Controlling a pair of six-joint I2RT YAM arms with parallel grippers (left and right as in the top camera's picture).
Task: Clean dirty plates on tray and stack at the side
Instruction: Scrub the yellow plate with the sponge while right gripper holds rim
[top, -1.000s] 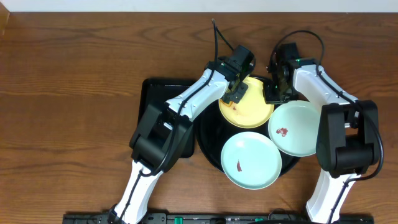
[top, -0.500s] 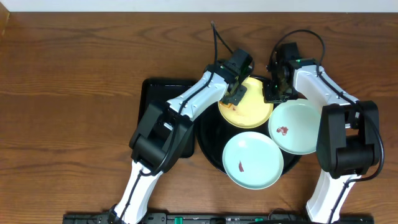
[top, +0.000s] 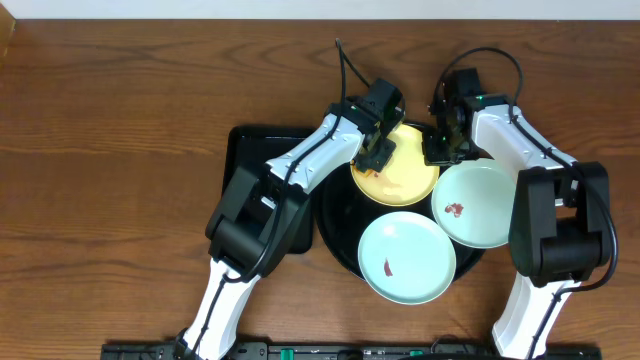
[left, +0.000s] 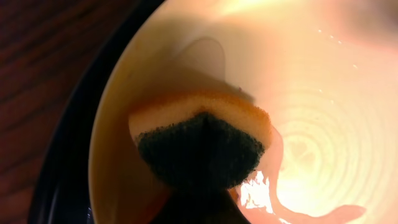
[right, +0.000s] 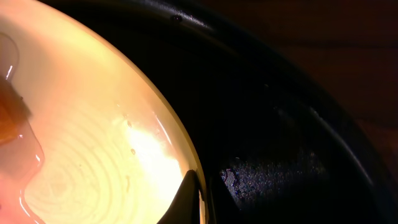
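**Sponge on the yellow plate, both grippers closed**

I see a dark brown wooden desk (top: 120, 120), with a pale strip of wall beyond its far edge. Both arms reach in from the near edge and bend inward over the round black tray (top: 338, 235). My left gripper (top: 379, 152) points down, pinching a sponge (left: 202, 140) pressed onto the yellow plate (top: 400, 182) at the tray's far edge. My right gripper (top: 442, 150) is clamped on that plate's right rim. The first mint plate (top: 405, 257) sits at the tray's near edge and the second mint plate (top: 480, 205) at its right edge, each with a small red smear. A rectangular tray (top: 250, 150) lies at the round tray's left edge.
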